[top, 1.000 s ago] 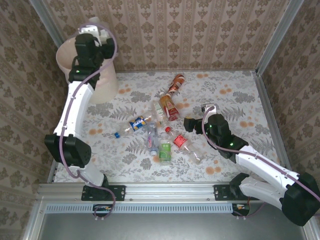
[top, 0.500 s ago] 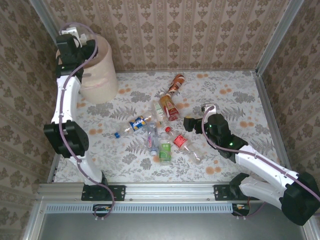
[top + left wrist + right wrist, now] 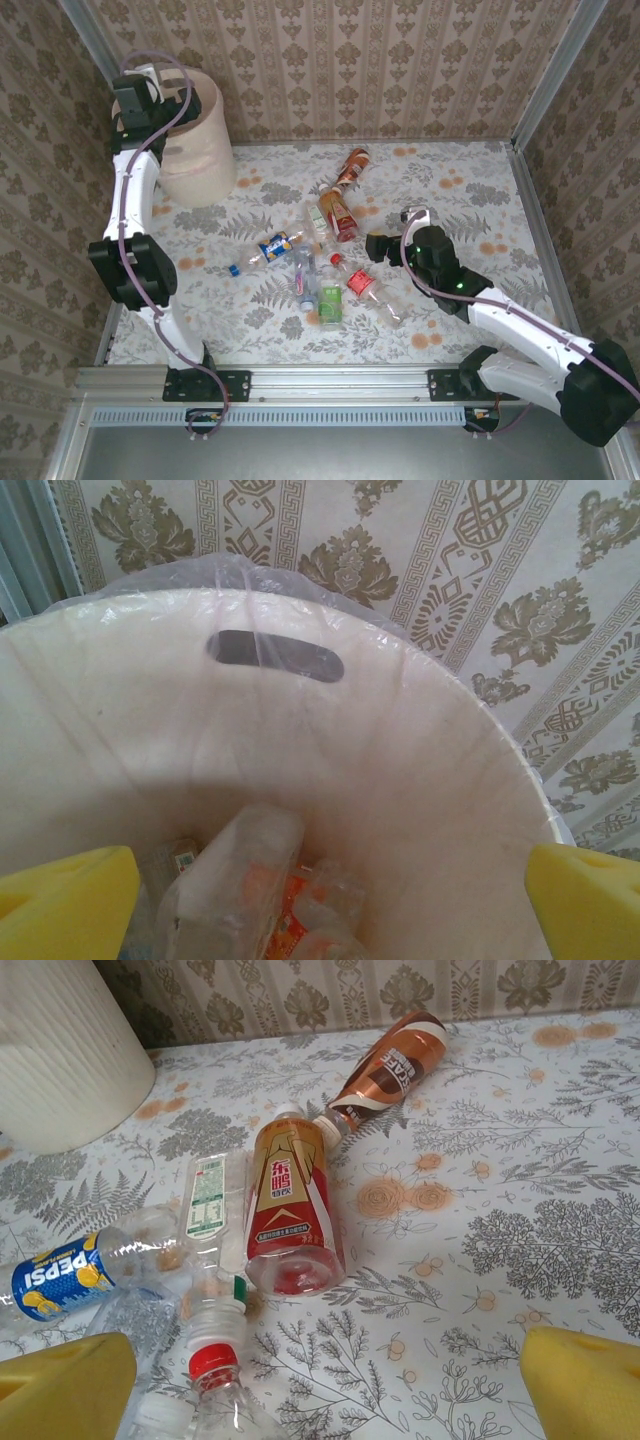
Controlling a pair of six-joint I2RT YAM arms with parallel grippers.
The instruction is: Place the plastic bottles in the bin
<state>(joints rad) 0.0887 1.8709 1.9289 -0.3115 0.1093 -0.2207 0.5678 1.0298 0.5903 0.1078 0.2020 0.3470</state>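
Where it lies flat, the blue-labelled bottle [image 3: 70, 1272] reads PEPSI.

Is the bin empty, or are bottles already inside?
Not empty: the bin holds clear bottles at its bottom, seen from the left wrist.

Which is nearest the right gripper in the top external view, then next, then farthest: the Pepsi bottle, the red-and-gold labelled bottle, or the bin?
From the right gripper:
1. Red-and-gold labelled bottle, just ahead and to its left.
2. Pepsi bottle, farther left, mid-table.
3. Bin, far-left corner.
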